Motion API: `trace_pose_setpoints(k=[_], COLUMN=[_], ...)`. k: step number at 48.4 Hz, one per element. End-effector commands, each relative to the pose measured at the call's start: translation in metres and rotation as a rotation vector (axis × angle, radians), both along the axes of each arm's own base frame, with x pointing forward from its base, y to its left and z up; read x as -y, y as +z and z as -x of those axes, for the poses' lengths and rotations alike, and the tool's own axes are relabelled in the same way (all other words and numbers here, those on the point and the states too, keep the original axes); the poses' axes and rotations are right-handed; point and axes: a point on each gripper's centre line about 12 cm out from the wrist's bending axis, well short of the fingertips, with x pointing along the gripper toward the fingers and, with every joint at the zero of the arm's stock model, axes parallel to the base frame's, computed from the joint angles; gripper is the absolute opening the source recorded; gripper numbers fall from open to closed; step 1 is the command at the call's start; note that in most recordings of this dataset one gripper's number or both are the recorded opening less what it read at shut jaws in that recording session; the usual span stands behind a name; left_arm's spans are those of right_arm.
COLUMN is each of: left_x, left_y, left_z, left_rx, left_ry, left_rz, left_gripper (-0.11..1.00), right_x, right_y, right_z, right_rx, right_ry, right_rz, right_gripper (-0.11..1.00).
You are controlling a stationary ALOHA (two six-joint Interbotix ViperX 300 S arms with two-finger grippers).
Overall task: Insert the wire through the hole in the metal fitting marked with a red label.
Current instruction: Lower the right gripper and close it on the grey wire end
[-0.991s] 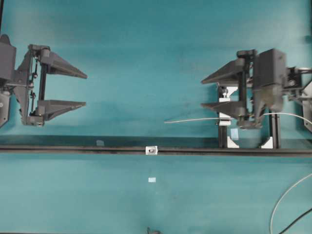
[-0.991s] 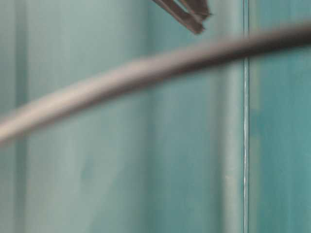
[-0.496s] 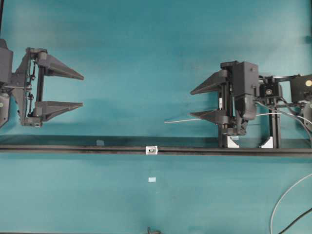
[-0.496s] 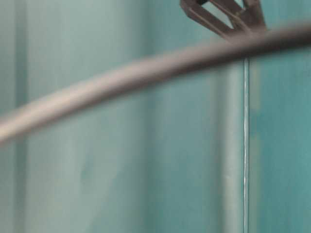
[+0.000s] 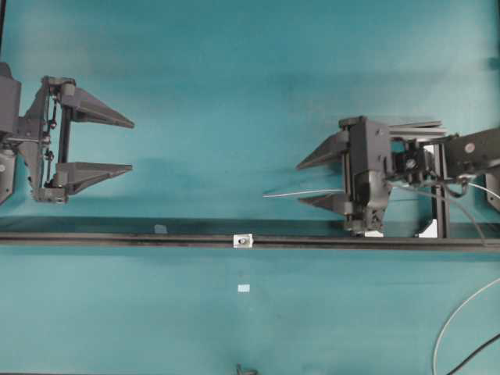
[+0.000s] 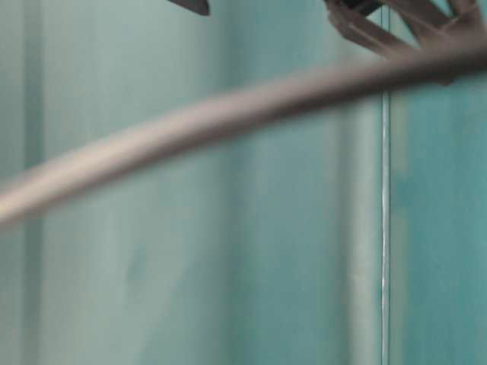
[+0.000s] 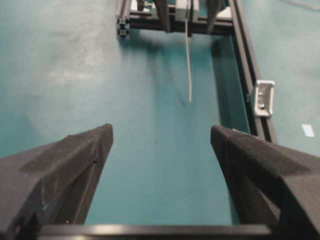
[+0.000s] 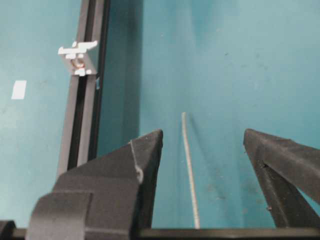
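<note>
In the overhead view the left tool [image 5: 131,144] stands open at the left edge, holding nothing. The right tool [image 5: 298,183] is also open, and the wire [image 5: 301,192] runs between its fingers without being clamped. The metal fitting [image 5: 244,241] sits on the black rail [image 5: 117,240], near the wire's free end.

The table-level view is too blurred to read.

In the left wrist view the wire [image 7: 188,65] sticks out above the teal surface [image 7: 60,75], beside the fitting.

In the right wrist view the wire [image 8: 190,170] passes between the spread fingers.

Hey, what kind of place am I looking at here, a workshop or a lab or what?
Most likely a robotics lab test bench. Two black grippers, left and right, work over a bare teal table, with a black aluminium rail carrying a small metal fitting, and a thin wire.
</note>
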Motion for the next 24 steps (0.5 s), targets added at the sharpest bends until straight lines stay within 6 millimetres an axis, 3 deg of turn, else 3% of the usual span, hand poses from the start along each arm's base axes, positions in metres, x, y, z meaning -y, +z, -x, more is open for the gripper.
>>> trace_pose_setpoints(k=[1,24], left_x=[-0.001,-0.005], left_y=[0.003,-0.013], left_z=[-0.002,-0.023], left_rx=[0.012,-0.08], left_ry=[0.003,0.02], left_rz=[0.0,-0.001], left_gripper=[0.56,0.56], right_x=[-0.005,-0.006], right_y=[0.008,-0.008], right_z=[-0.008,-0.012], right_rx=[0.033,-0.081], right_ry=[0.011,-0.01], right_rz=[-0.006,-0.037], right_gripper=[0.76,0.76])
